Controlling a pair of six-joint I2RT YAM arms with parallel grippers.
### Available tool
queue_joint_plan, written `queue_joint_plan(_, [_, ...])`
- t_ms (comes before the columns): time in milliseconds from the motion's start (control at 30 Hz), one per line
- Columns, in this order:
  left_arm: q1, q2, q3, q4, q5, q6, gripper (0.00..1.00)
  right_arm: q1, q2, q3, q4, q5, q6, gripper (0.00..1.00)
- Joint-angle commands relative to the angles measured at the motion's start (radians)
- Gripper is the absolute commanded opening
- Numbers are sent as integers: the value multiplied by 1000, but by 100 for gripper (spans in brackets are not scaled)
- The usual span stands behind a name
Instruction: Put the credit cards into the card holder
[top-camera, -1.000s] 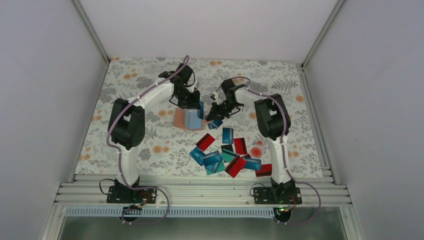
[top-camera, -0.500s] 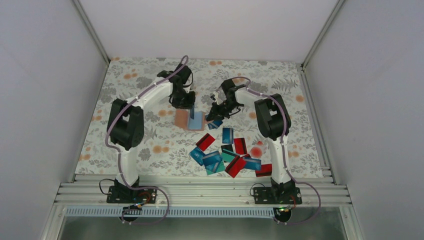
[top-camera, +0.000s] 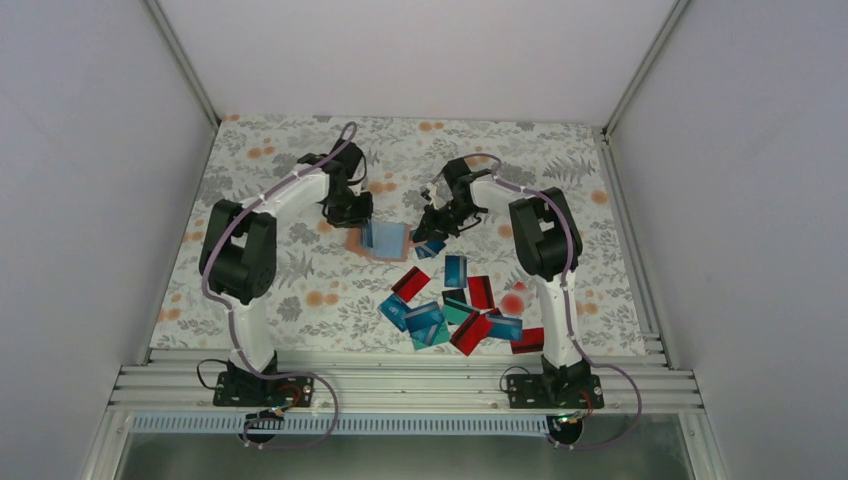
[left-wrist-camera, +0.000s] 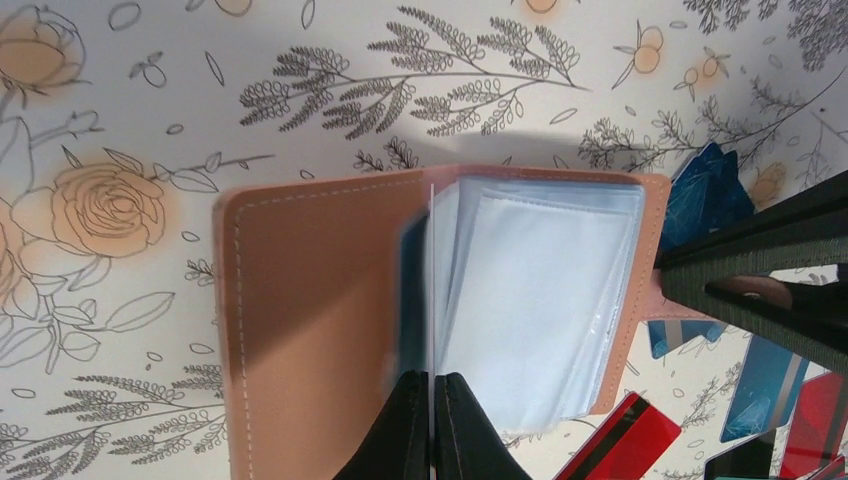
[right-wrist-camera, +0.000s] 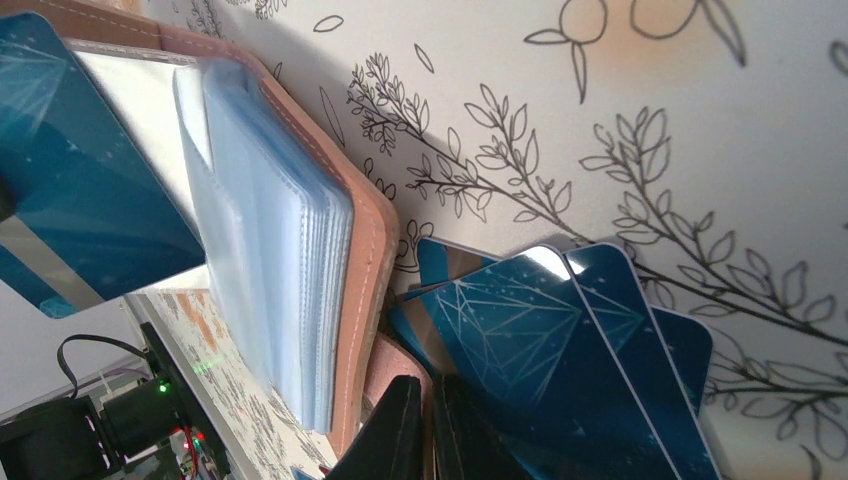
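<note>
While the tan-brown leather-like card holder (top-camera: 356, 241) lies open near the middle of the floral-printed worktop (top-camera: 270, 170), both arms reach over it. The left end effector (left-wrist-camera: 430, 405) has its fingers pressed together on a glossy blue plastic card (right-wrist-camera: 80, 190). The card is held on edge above the holder, so the left wrist view shows little more than its thin pale rim. Whether its far end sits inside a pocket cannot be told. A stack of clear plastic sleeves (left-wrist-camera: 540, 300) fans up from the holder's right half. The right end effector (right-wrist-camera: 422, 425) is clamped on the tan snap tab (left-wrist-camera: 745, 290) at the holder's right edge. Several more blue cards (right-wrist-camera: 540, 350) lie overlapped just beside that edge. A loose heap of blue, teal and red cards (top-camera: 450, 305) sits toward the worktop's near edge, right of centre
</note>
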Motion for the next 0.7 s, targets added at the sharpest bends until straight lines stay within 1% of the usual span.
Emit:
queue_joint_plan(0, [11,-37,-20,61,16,14,2,11,108,-47,-26,184,-13,4])
queue_joint_plan(400, [51,-53,-121,225,175,8,2,11,142,-29,-43,188,-11,4])
queue_joint_plan(567, [70,-47,-150,258,206,13,2,11,156,-28,-48,183,-6,4])
queue_joint_plan(667, [88,-46,-184,293,250,9,2,11,164,-24,-52,183,-2,4])
